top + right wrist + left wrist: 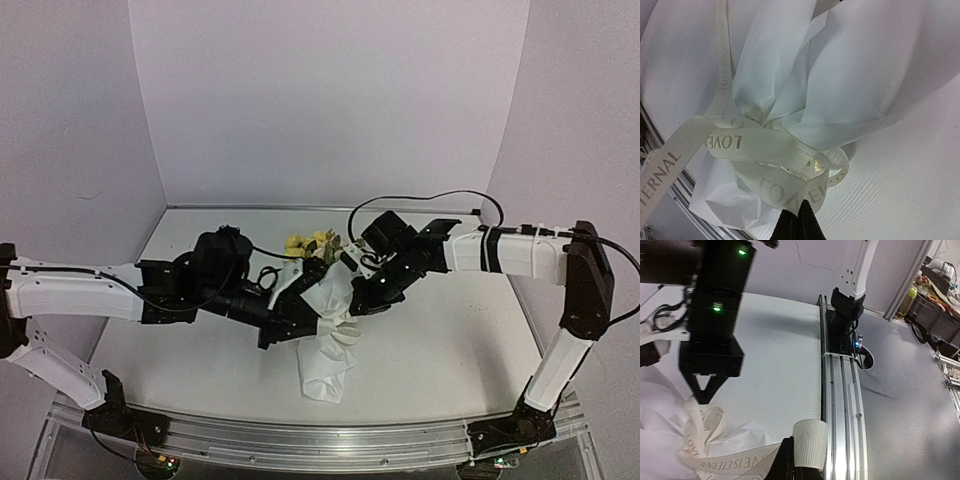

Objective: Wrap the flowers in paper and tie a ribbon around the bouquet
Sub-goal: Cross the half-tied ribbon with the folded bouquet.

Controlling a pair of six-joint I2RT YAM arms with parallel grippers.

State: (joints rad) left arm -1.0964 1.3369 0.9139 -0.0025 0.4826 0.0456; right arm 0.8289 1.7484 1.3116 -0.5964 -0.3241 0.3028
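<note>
Right wrist view puts us mid-tie: right gripper point(801, 220) and left gripper point(792, 465) each clamp the sheer white lettered ribbon point(765, 145) looped around the waist of the white paper-cone bouquet point(865, 75); next we likely pull outward, cinching

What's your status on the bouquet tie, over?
Left gripper shut on ribbon; right gripper shut on it too. Ribbon looped round paper waist, knot unclear. Nothing in the way.

Lit softly from above, faint shadows; blurs upper left of left wrist view; overexposes the paper point(865, 65) close-up.
</note>
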